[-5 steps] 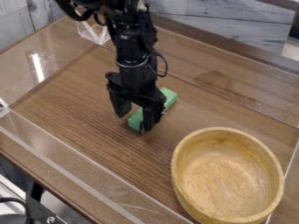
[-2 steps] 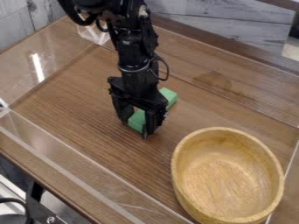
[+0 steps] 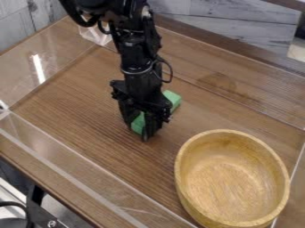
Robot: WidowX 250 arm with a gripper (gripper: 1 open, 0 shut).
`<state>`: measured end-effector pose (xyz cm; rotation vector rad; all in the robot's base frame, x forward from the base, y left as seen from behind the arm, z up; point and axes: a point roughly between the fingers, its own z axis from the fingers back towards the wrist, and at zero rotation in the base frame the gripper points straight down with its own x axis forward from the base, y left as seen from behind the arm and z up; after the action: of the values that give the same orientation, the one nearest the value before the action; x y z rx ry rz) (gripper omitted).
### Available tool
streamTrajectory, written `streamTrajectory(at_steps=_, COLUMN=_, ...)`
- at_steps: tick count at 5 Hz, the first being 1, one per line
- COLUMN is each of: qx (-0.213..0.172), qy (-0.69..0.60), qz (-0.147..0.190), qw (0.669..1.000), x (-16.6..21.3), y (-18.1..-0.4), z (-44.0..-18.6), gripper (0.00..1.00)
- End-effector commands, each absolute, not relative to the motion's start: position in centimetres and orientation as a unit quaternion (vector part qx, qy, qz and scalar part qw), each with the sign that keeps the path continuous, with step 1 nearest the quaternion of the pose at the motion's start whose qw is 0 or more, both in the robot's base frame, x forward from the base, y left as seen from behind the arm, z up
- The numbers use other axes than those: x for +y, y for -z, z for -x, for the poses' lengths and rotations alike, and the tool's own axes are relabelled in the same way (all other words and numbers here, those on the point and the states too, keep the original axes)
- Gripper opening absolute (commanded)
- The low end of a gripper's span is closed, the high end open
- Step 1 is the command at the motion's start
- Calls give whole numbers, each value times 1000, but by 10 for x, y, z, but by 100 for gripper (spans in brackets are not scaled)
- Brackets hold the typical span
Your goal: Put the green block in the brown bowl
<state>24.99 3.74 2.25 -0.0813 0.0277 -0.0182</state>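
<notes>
In the camera view, the arm (image 3: 137, 55) reaches down from the top edge, left of centre, over the wooden table (image 3: 71, 116), its black claw (image 3: 142, 126) low at the block (image 3: 172, 100). The claw is closed on the block, which is green and lies mostly behind and between the dark fingers, one end showing to the right of them and more green showing lower down among them. How much of the block is hidden cannot be told, nor whether its underside touches the table. The bowl (image 3: 233, 178), round, wide and light tan, sits to the right of the block and nearer the bottom edge, well apart from both block and claw. Its inside shows bare wood. Black cables run along the arm, and a dark, curved object (image 3: 14, 214) shows in the bottom left corner
</notes>
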Motion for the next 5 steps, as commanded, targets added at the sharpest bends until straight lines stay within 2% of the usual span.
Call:
streamTrajectory(at_steps=1, qx=0, qy=-1, qz=43, qw=999, x=40, y=-38, z=-257, gripper=0)
streamTrajectory(at_steps=5, qx=28, qy=-16, qz=62, qw=998, x=36, y=-70, z=-248, gripper=0)
